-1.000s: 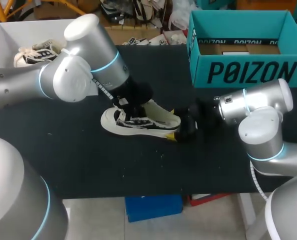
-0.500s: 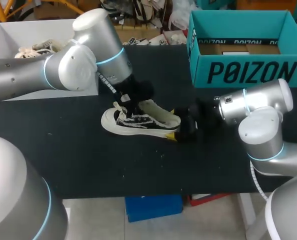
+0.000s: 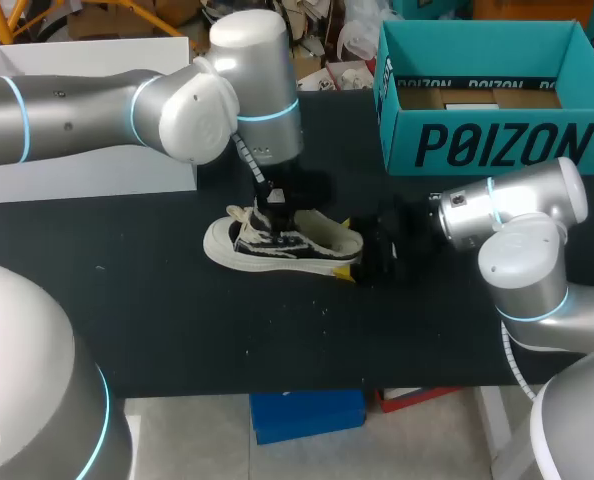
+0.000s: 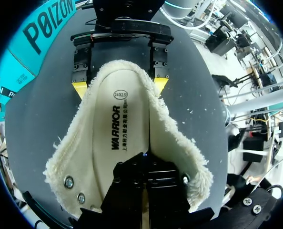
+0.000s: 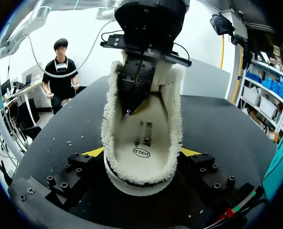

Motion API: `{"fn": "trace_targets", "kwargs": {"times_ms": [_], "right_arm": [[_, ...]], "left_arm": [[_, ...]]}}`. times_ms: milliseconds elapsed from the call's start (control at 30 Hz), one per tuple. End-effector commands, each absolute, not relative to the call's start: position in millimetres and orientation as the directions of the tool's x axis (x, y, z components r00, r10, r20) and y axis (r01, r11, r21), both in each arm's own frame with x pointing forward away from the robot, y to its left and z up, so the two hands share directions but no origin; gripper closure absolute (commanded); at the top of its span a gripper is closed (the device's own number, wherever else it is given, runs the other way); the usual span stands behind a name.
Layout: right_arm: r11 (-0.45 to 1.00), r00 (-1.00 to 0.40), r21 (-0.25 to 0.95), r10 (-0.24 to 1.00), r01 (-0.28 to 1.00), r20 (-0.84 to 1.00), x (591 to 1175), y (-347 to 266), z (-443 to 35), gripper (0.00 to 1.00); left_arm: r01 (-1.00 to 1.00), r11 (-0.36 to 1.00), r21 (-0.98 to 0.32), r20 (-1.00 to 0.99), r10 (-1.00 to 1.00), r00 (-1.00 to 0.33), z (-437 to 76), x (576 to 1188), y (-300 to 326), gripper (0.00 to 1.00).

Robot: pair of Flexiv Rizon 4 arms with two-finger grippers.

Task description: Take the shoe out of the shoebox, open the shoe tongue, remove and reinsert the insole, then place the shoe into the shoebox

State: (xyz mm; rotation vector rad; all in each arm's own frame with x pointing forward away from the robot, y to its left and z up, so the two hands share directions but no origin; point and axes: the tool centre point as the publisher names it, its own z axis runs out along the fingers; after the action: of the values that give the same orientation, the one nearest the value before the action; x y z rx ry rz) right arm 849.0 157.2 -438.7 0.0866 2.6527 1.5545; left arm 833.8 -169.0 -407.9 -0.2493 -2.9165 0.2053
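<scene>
One black-and-white shoe (image 3: 299, 246), fleece-lined in cream, bares its printed insole (image 4: 118, 136).

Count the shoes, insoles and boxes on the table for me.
Shoes: 1, the shoe
Insoles: 1, the insole inside it
Boxes: 2, the teal shoebox and the white box
Total: 4

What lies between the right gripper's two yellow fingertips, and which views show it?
The heel of the shoe fills the gap, with the right gripper clamped on it from both sides. Both wrist views show this.
</scene>
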Motion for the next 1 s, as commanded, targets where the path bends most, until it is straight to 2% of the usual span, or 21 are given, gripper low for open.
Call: {"fn": "trace_targets", "kwargs": {"times_ms": [33,700,1000], "right_arm": [[0.489,-0.996,0.872,0.081,0.017,-0.026,850,159,-441,1.0],[0.489,-0.996,0.872,0.081,0.017,-0.026,850,159,-441,1.0],[0.489,-0.996,0.872,0.081,0.017,-0.026,850,159,-441,1.0]], "left_arm": [[0.154,0.985,-0.074,0.196,0.166,-0.966,-400,833,-184,1.0],[0.14,0.981,-0.137,0.171,0.163,-0.972,-388,832,-186,1.0],[0.131,0.988,-0.08,0.24,0.147,-0.96,-392,827,-179,1.0]]}}
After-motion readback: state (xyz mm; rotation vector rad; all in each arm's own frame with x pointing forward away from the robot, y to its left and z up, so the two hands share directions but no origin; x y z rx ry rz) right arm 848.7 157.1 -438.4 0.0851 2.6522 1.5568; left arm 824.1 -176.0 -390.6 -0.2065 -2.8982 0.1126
